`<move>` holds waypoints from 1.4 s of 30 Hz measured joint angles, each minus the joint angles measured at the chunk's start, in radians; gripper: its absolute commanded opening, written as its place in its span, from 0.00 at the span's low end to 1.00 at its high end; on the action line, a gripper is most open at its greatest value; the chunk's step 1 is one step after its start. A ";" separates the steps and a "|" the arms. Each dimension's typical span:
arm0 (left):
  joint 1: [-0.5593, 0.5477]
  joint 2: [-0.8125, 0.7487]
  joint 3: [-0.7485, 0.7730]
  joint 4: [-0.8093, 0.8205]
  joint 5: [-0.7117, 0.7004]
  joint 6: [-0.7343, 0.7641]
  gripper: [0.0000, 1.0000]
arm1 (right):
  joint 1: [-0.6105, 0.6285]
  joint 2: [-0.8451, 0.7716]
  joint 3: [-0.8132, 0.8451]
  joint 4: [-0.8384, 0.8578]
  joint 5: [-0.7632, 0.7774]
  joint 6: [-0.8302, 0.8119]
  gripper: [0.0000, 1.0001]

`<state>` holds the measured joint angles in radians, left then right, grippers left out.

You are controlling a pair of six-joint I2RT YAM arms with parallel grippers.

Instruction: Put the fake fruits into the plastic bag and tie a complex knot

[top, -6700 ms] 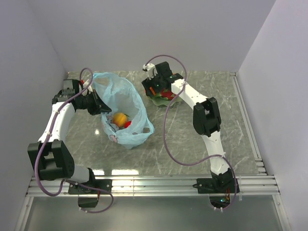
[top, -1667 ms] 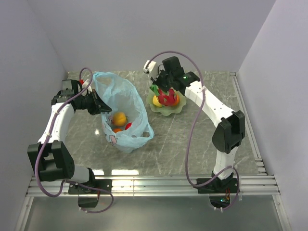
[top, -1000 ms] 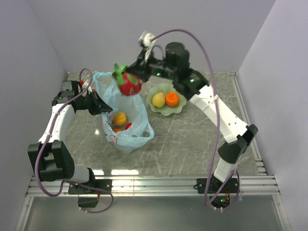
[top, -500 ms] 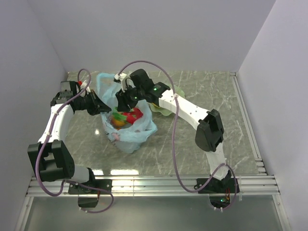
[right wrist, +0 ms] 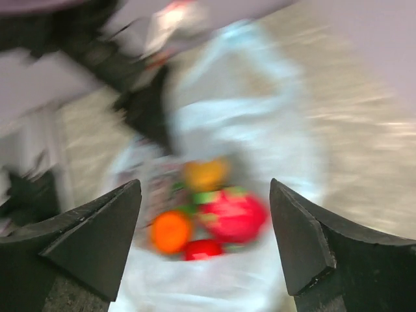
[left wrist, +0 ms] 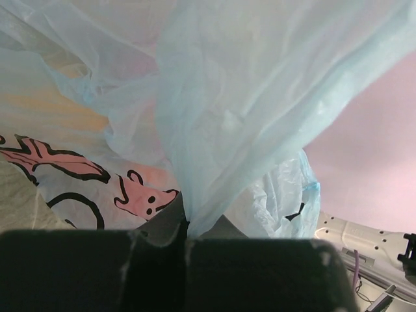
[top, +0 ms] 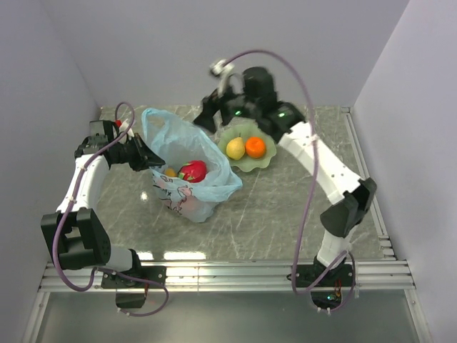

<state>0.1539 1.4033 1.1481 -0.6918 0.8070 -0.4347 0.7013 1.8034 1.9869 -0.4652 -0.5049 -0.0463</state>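
The light-blue plastic bag (top: 214,187) stands open at the left of the table. Inside lie a pink-red fruit (top: 191,171) and a small orange one (top: 170,172). My left gripper (top: 148,158) is shut on the bag's left rim; in the left wrist view the film (left wrist: 247,97) is pinched where the jaws (left wrist: 185,227) meet. My right gripper (top: 208,116) hangs open and empty above the bag's far rim. Its blurred wrist view looks down between the fingers (right wrist: 205,182) at the pink-red fruit (right wrist: 234,214), an orange one (right wrist: 171,231), a yellow-orange one (right wrist: 205,174) and a red one (right wrist: 203,248) in the bag (right wrist: 260,130). No knot shows.
A pale green wavy-edged plate (top: 246,164) sits right of the bag and holds a yellow fruit (top: 235,148) and an orange fruit (top: 255,146). Walls close in the table on the left, back and right.
My right gripper lifted the pink-red fruit off the plate, carried it left into the bag, let it go and rose open. The bag slumped rightward. My left gripper kept its hold.
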 measured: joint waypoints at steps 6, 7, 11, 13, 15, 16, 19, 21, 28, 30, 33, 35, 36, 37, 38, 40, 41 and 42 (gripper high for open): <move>0.000 0.000 -0.013 -0.003 -0.001 0.013 0.00 | -0.217 -0.010 -0.027 0.003 0.150 -0.087 0.84; 0.000 0.000 -0.013 -0.002 -0.001 0.017 0.00 | -0.234 0.009 -0.037 -0.007 0.175 -0.100 0.84; 0.000 0.000 -0.013 -0.005 -0.010 0.028 0.00 | -0.272 0.140 -0.035 -0.061 0.246 -0.103 0.85; 0.000 0.000 -0.013 -0.006 -0.016 0.030 0.00 | -0.283 0.227 -0.023 -0.089 0.273 -0.083 0.86; 0.000 0.000 -0.013 -0.009 -0.020 0.030 0.00 | -0.288 0.293 -0.023 -0.105 0.288 -0.064 0.87; 0.000 0.000 -0.013 -0.009 -0.021 0.030 0.00 | -0.290 0.326 -0.023 -0.113 0.295 -0.053 0.88; 0.000 0.000 -0.013 -0.014 -0.028 0.032 0.00 | -0.290 0.406 -0.016 -0.132 0.302 -0.030 0.89; 0.000 0.000 -0.013 -0.023 -0.034 0.037 0.00 | -0.289 0.442 -0.008 -0.133 0.297 -0.020 0.89; 0.000 0.000 -0.008 -0.055 -0.051 0.062 0.00 | -0.281 0.472 0.010 -0.120 0.253 0.006 0.90; 0.000 0.002 -0.003 -0.059 -0.054 0.068 0.00 | -0.279 0.477 0.010 -0.121 0.242 0.010 0.90; 0.000 0.006 0.004 -0.063 -0.061 0.075 0.00 | -0.276 0.478 0.002 -0.124 0.217 0.016 0.90; 0.000 0.012 0.008 -0.064 -0.063 0.076 0.00 | -0.274 0.476 -0.019 -0.118 0.198 0.020 0.91; 0.000 0.016 0.010 -0.065 -0.064 0.076 0.00 | -0.272 0.476 -0.032 -0.119 0.189 0.021 0.91; 0.000 0.019 0.010 -0.065 -0.064 0.076 0.00 | -0.271 0.476 -0.046 -0.118 0.183 0.021 0.91; 0.000 0.021 0.011 -0.066 -0.064 0.076 0.00 | -0.269 0.476 -0.062 -0.119 0.173 0.021 0.91; 0.000 0.023 0.011 -0.067 -0.064 0.076 0.00 | -0.268 0.476 -0.088 -0.128 0.159 0.021 0.91; 0.000 0.024 0.013 -0.068 -0.064 0.076 0.00 | -0.267 0.476 -0.097 -0.128 0.149 0.022 0.92; 0.000 0.025 0.013 -0.069 -0.064 0.076 0.00 | -0.267 0.476 -0.098 -0.137 0.142 0.023 0.89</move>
<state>0.1539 1.4284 1.1614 -0.7605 0.7433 -0.3584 0.4343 2.2795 1.8893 -0.6025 -0.3630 -0.0235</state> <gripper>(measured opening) 0.014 0.915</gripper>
